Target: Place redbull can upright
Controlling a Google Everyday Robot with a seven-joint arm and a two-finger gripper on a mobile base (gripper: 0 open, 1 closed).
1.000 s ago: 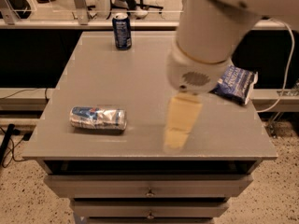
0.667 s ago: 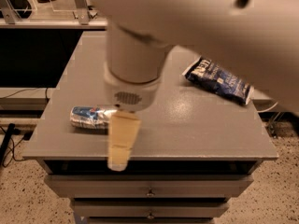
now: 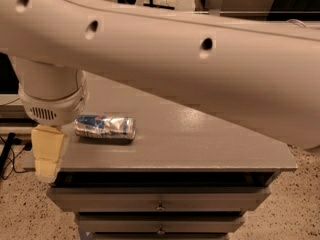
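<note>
The redbull can (image 3: 105,127) lies on its side on the grey table (image 3: 200,149), near the front left, its long axis running left to right. It is silver with blue patches. My gripper (image 3: 47,156) hangs at the table's front left corner, just left of the can and a little lower in view. It holds nothing that I can see. My big white arm (image 3: 200,59) spans the whole upper part of the view and hides the back of the table.
The table's front edge (image 3: 165,170) runs below the can, with drawers (image 3: 160,204) underneath. Cables (image 3: 10,149) lie on the speckled floor at the left. The table's right corner (image 3: 292,164) sticks out at the right.
My arm has swung left across the table. The gripper went from the right of the can, over it, to the table's front left corner. The can has not moved.
</note>
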